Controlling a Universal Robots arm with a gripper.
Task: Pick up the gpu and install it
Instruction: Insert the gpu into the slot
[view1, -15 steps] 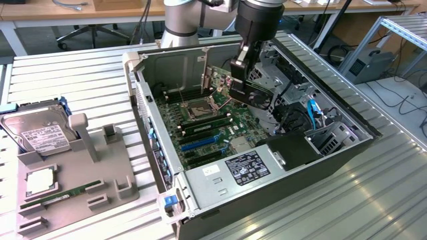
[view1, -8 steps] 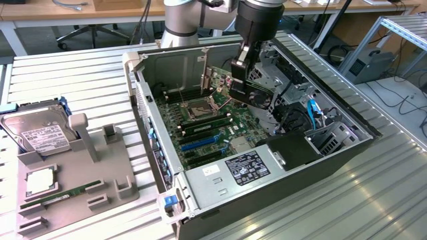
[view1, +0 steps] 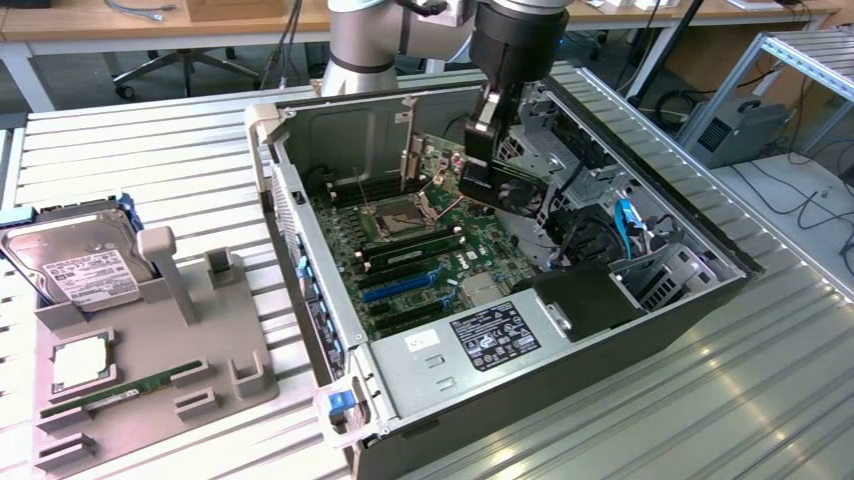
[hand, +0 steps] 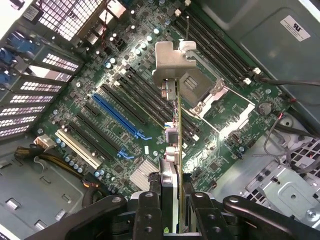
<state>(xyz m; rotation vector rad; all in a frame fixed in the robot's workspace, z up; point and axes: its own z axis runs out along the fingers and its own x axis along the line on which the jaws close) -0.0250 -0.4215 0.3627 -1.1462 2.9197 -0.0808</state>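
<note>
My gripper (view1: 485, 135) hangs inside the open computer case (view1: 694, 300), shut on the gpu (view1: 518, 188), a flat black card held on edge above the green motherboard (view1: 430, 250). In the wrist view the gpu (hand: 171, 150) runs edge-on away from my gripper (hand: 172, 202), with its silvery bracket (hand: 172, 62) at the far end over the empty processor socket (hand: 197, 87). Black fingers (hand: 149, 210) press on both faces of the card. The card is clear of the board, hanging above the black slots beside the long blue slot (hand: 120, 117).
A grey fixture (view1: 147, 380) at the exterior view's left carries a silver hard drive (view1: 80, 268), a processor (view1: 83, 360) and a green memory stick (view1: 120, 390). In the case, the power supply (view1: 491, 338), drive cage (view1: 561, 150) and blue cables (view1: 625, 222) crowd the board.
</note>
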